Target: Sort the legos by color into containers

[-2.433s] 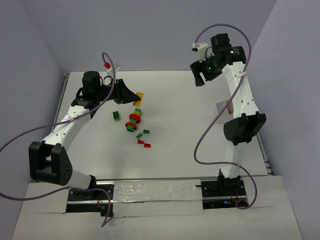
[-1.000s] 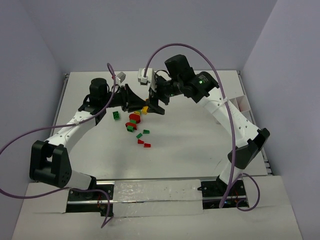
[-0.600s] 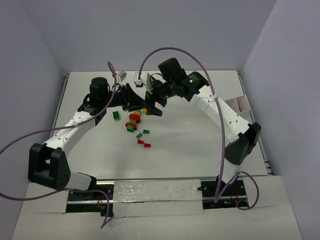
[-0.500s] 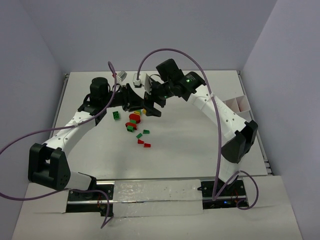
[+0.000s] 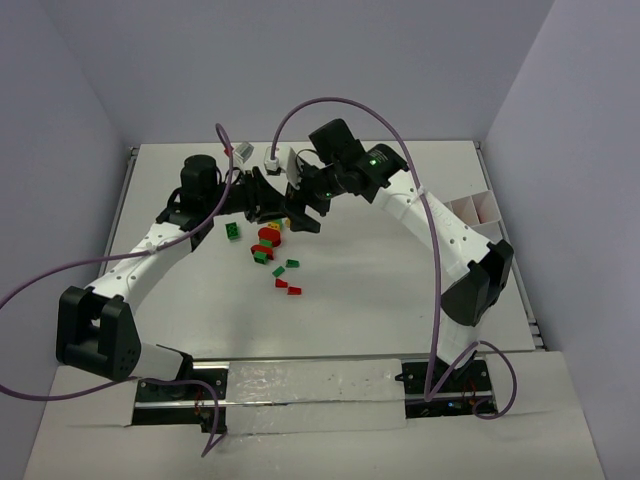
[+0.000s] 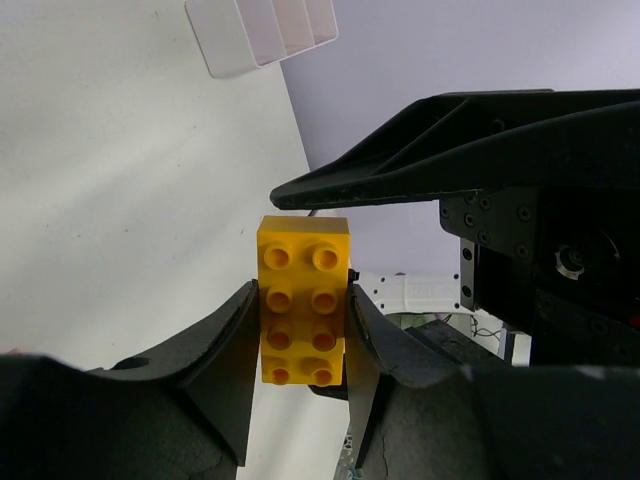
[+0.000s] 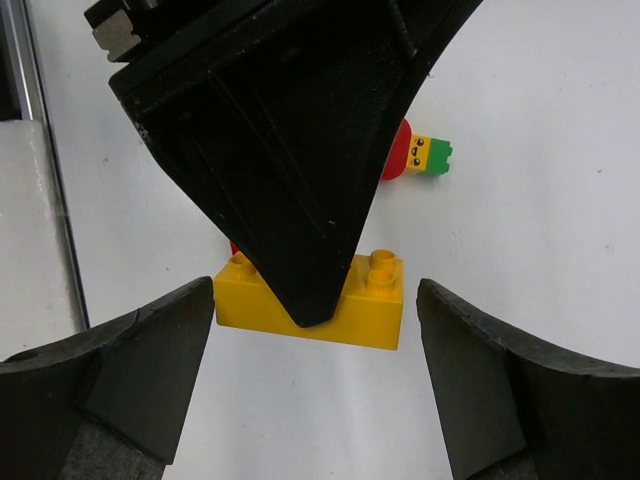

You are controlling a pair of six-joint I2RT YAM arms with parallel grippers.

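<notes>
My left gripper (image 5: 280, 208) is shut on a yellow lego brick (image 6: 302, 300), gripping its long sides and holding it above the table. My right gripper (image 7: 315, 312) is open and straddles that brick (image 7: 372, 302) end to end; a small gap shows at its right finger. In the top view the right gripper (image 5: 303, 212) meets the left one tip to tip. Below them, red and green legos (image 5: 267, 237) lie scattered on the table. The white three-compartment container (image 5: 477, 210) stands at the right edge, far from both grippers.
A green brick (image 5: 232, 230) lies left of the pile. Small green and red pieces (image 5: 288, 287) trail toward the near side. A red, yellow and green stack (image 7: 415, 152) shows behind the held brick. Purple cables loop over both arms.
The right arm swung in from the back right to the left gripper, and its jaws now bracket the yellow brick and have widened slightly. The left gripper kept its hold.
</notes>
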